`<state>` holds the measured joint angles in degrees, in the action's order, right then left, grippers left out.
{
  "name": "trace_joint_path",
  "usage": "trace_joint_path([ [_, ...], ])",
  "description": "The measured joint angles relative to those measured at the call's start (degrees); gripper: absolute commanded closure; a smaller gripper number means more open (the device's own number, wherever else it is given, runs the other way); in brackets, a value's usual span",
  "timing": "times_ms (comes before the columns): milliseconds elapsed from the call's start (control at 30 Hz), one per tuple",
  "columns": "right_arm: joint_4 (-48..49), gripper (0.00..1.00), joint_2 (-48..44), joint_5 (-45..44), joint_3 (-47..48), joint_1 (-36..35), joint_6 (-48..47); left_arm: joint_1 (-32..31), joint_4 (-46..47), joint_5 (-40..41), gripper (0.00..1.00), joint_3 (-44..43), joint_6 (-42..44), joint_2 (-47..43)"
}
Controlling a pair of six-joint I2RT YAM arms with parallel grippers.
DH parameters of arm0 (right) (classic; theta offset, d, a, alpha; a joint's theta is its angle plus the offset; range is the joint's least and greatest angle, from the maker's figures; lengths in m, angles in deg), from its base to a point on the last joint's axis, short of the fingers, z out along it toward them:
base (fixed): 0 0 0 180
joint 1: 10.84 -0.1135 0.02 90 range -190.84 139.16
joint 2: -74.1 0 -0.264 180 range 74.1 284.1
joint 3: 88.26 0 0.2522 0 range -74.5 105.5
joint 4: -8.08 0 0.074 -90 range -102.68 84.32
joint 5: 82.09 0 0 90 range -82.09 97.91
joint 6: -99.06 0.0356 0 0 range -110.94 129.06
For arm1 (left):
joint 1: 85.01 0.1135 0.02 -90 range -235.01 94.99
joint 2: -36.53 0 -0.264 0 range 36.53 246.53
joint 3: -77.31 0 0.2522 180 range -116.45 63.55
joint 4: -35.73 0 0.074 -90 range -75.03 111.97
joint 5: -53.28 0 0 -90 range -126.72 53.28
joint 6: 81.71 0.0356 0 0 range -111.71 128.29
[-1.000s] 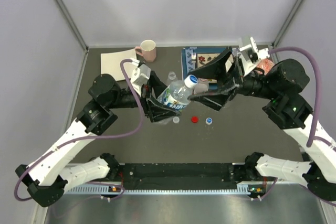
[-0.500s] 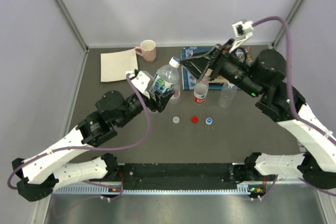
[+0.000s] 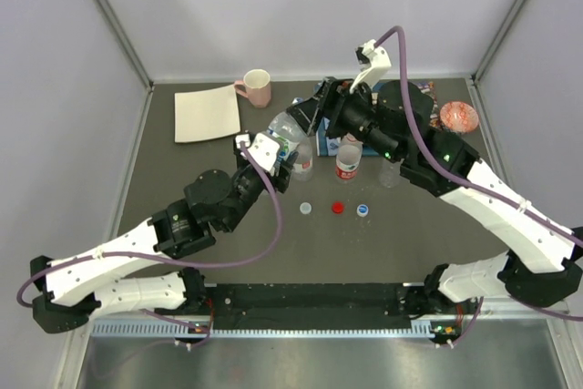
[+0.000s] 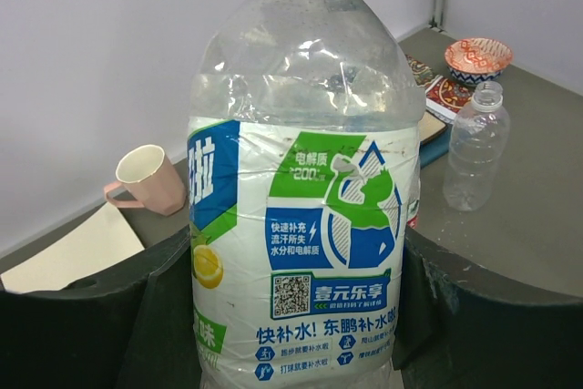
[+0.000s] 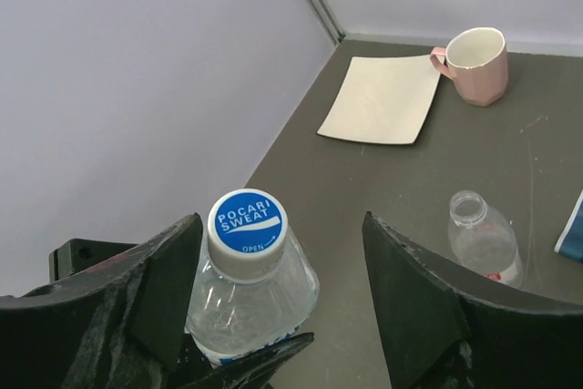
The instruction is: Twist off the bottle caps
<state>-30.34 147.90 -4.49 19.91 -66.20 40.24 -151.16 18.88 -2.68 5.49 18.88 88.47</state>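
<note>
My left gripper (image 3: 269, 154) is shut on a clear bottle (image 3: 281, 137) with a blue-green label (image 4: 301, 225) and holds it upright above the table. Its blue-and-white cap (image 5: 247, 225) is still on. My right gripper (image 3: 308, 118) is open around the cap from the side, with the cap close to its left finger (image 5: 137, 289). Three uncapped bottles stand on the table: one (image 3: 301, 166), a red-labelled one (image 3: 349, 159) and one (image 3: 390, 170). Loose whitish (image 3: 305, 209), red (image 3: 338, 208) and blue (image 3: 363, 210) caps lie in front.
A pink mug (image 3: 258, 87) and a cream paper sheet (image 3: 207, 113) are at the back left. A blue book (image 3: 330, 96) and a patterned bowl (image 3: 458, 116) are at the back right. Walls enclose the table on three sides.
The left arm has swung the bottle from a tilt to upright and carried it back and left. The right gripper has followed leftward and now sits around the cap.
</note>
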Motion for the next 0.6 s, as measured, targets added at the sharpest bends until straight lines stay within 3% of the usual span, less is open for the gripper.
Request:
trace_joint_path([
  [600, 4.48, 0.67, 0.63, 1.07, 0.09, -0.31, -0.04, -0.33, 1.38, 2.49, 0.61, 0.59, 1.6, 0.22],
])
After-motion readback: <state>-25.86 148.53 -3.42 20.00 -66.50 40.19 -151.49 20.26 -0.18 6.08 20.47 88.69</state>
